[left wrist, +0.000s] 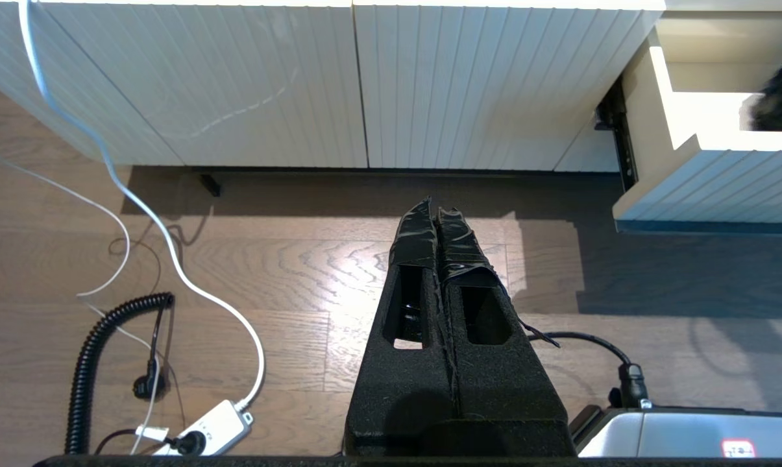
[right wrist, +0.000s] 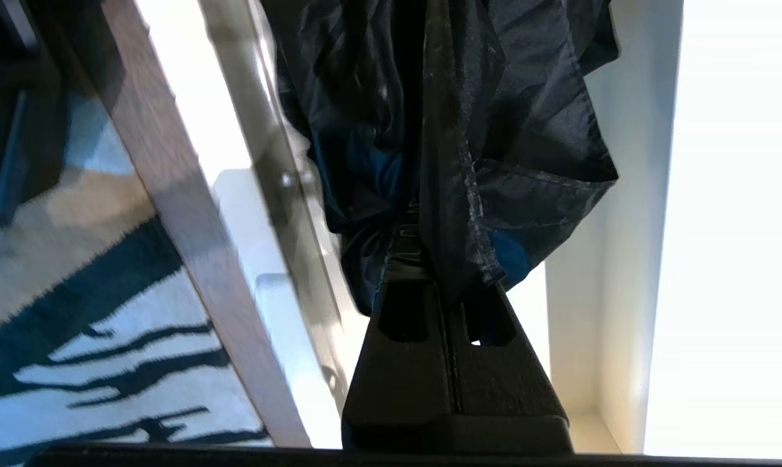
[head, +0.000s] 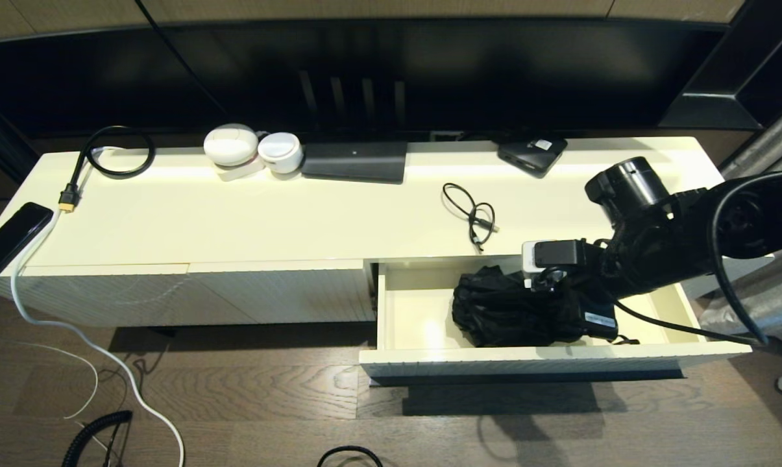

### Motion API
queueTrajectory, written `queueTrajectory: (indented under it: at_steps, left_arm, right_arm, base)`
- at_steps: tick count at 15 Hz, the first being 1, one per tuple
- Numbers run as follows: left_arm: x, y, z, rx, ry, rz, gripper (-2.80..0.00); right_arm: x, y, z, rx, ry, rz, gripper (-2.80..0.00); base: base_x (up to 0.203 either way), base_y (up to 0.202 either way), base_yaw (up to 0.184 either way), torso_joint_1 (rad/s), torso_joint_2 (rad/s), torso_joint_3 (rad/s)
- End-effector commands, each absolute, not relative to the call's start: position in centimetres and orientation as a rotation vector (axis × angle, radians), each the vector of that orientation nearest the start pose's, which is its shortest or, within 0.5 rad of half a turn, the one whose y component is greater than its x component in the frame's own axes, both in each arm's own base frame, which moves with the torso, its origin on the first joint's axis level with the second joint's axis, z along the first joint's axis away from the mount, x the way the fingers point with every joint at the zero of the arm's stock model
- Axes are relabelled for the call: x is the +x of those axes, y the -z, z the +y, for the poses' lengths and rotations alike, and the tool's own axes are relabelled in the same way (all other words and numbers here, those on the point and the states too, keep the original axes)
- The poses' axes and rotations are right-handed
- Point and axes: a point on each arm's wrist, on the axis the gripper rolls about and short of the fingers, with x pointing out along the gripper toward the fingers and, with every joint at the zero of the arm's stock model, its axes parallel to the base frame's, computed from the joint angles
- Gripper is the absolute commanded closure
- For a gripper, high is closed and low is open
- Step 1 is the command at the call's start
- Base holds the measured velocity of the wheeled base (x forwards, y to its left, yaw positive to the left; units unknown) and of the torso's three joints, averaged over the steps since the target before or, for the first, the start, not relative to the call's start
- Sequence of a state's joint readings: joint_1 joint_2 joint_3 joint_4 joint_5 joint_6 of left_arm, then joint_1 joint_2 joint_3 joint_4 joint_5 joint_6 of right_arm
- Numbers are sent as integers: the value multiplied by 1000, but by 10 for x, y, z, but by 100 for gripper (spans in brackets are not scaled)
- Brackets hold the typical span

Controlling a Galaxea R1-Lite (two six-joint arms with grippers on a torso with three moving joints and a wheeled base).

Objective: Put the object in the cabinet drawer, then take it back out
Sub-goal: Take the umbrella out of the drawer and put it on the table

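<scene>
The cabinet drawer stands pulled out at the right end of the cream cabinet. The object, a crumpled black fabric bundle, is inside the drawer's outline, near its middle. My right gripper reaches into the drawer from the right and is shut on the fabric. In the right wrist view, the fabric bunches over the closed fingers of that gripper, hiding their tips, with the drawer wall beside it. My left gripper is shut and empty, low over the floor left of the drawer.
On the cabinet top lie a thin black cable, a black box, a small black device, two white round things and a phone. A coiled cord and power strip lie on the wooden floor.
</scene>
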State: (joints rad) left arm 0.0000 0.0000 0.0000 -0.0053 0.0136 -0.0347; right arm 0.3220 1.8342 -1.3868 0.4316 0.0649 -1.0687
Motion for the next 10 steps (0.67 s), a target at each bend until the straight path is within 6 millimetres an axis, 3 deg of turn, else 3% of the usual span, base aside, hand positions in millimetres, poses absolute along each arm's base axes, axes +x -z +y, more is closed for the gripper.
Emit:
queueTrajectory:
  at_steps: [1, 10]
  left_arm:
    - [-23, -76, 0, -35, -15, -6, 0]
    - [-23, -76, 0, -35, -14, -6, 0]
  right_arm:
    - [297, -228, 97, -1122, -778, 552, 0]
    - [244, -285, 68, -1166, -701, 464, 0]
  base:
    - [0, 0, 0, 0, 0, 0]
    - [0, 0, 0, 0, 0, 0]
